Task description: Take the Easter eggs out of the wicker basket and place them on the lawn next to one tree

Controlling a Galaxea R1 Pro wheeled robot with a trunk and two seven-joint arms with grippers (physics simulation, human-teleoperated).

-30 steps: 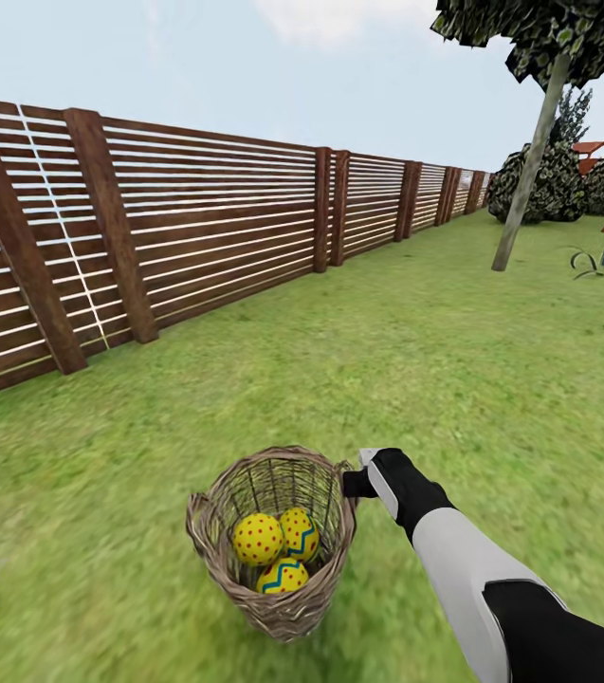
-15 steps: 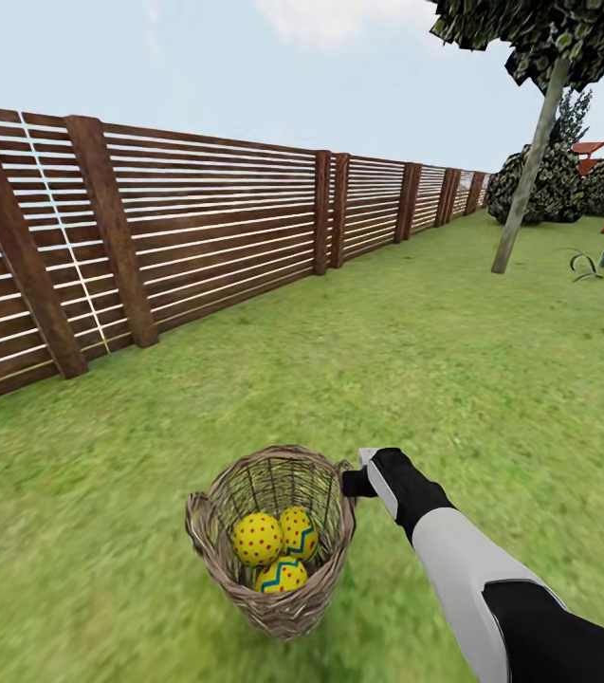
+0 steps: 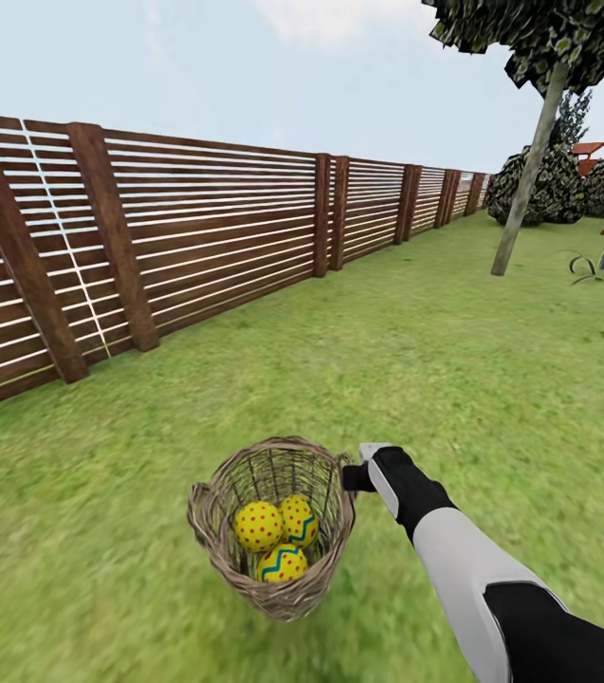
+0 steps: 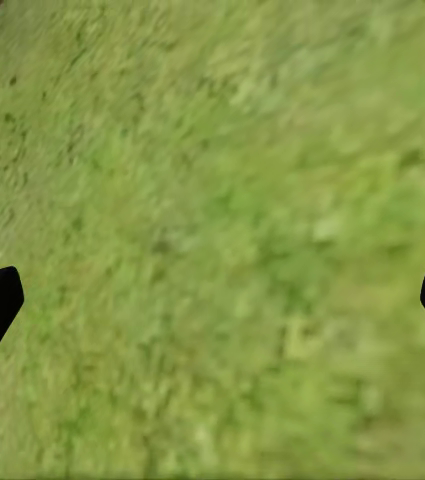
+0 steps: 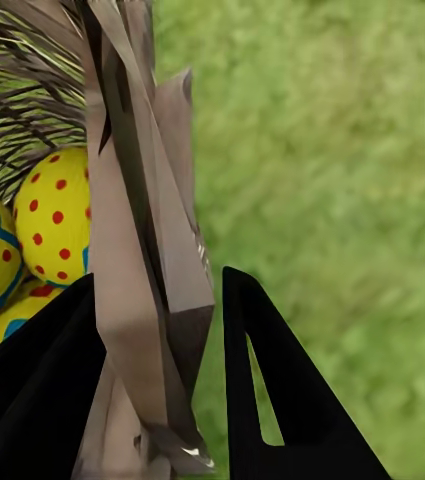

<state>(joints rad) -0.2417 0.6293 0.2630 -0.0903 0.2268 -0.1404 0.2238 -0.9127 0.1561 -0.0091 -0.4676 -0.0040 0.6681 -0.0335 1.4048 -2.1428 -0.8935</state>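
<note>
The right gripper [image 3: 351,477] clamps its jaws on the rim of the basket [image 3: 245,579], carried above the lawn [image 3: 453,360] with three eggs [image 3: 260,526] inside; the left gripper [image 4: 212,300] hangs over grass, jaws spread wide; a slim-trunked tree [image 3: 527,180] stands far ahead beside a slatted fence [image 3: 197,228].

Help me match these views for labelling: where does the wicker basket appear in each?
Head view: wicker basket at lower centre, its rim held by the right gripper.
Right wrist view: basket wall between the gripper's fingers.
Left wrist view: not in it.
Shared landmark: the lawn, and the Easter eggs in head and right wrist views.
</note>
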